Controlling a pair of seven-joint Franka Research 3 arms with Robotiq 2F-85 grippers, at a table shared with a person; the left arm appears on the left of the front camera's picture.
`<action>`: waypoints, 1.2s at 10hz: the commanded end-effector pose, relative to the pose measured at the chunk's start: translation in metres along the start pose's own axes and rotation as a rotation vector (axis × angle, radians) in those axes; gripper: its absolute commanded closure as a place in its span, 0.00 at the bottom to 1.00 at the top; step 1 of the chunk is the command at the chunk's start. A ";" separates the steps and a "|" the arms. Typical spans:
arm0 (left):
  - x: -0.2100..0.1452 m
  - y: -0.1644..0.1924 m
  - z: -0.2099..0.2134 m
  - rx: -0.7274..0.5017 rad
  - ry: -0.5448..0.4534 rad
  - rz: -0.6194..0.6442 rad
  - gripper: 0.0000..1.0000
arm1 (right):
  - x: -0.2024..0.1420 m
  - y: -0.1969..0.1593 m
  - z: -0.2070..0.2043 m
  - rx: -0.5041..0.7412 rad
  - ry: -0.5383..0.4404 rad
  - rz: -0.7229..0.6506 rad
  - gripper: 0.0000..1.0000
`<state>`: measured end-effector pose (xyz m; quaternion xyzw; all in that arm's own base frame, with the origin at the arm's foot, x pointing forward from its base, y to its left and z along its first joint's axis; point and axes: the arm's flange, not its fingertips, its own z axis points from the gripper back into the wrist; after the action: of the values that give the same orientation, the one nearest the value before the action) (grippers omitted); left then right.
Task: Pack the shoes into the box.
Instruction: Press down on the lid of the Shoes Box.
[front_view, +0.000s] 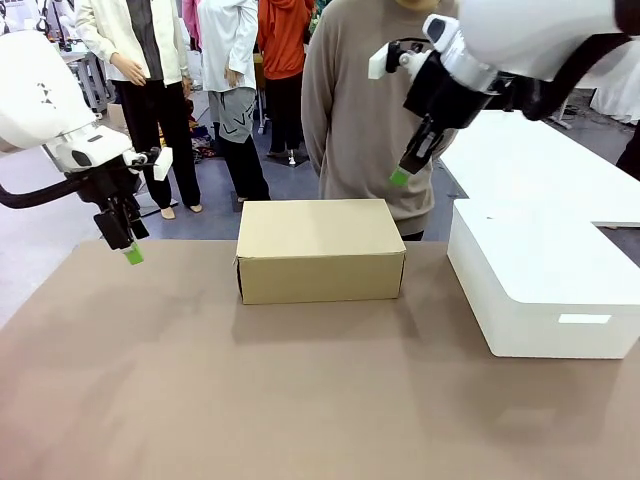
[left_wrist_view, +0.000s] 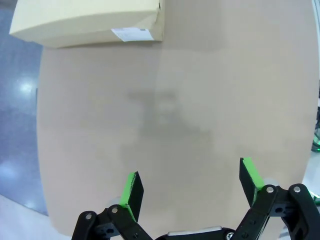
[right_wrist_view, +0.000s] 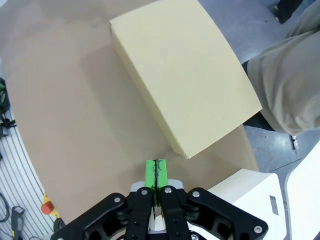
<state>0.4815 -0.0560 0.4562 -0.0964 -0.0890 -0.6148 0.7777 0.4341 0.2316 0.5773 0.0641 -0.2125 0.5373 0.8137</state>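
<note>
The tan cardboard box (front_view: 320, 250) stands with its lid down on the far middle of the table; it also appears as the box (left_wrist_view: 90, 22) at the top of the left wrist view and the box (right_wrist_view: 182, 75) in the right wrist view. The shoes are out of view. My left gripper (front_view: 131, 250) hangs over the table's far left, and in its own view the left gripper (left_wrist_view: 192, 187) is open and empty. My right gripper (front_view: 400, 176) hovers above the box's right end; seen from the wrist, the right gripper (right_wrist_view: 156, 180) has its green pads pressed together, holding nothing.
A bigger white box (front_view: 545, 290) sits on the table at the right. A person in a beige sweater (front_view: 355, 100) stands behind the tan box at the far edge. The brown table top (front_view: 300, 400) is bare in front of the box.
</note>
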 end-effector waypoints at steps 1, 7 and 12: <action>-0.004 0.001 -0.008 0.017 -0.022 0.056 0.00 | 0.009 -0.006 0.003 -0.031 0.015 -0.019 1.00; 0.000 0.000 0.000 0.000 0.000 0.000 0.00 | 0.000 0.000 0.000 0.000 0.000 0.000 1.00; 0.000 0.000 0.000 0.000 0.000 0.000 0.00 | 0.047 -0.017 -0.031 -0.136 0.134 -0.204 1.00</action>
<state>0.4821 -0.0594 0.4541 -0.0970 -0.0907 -0.6111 0.7803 0.4557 0.2522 0.5671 0.0279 -0.1949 0.4813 0.8541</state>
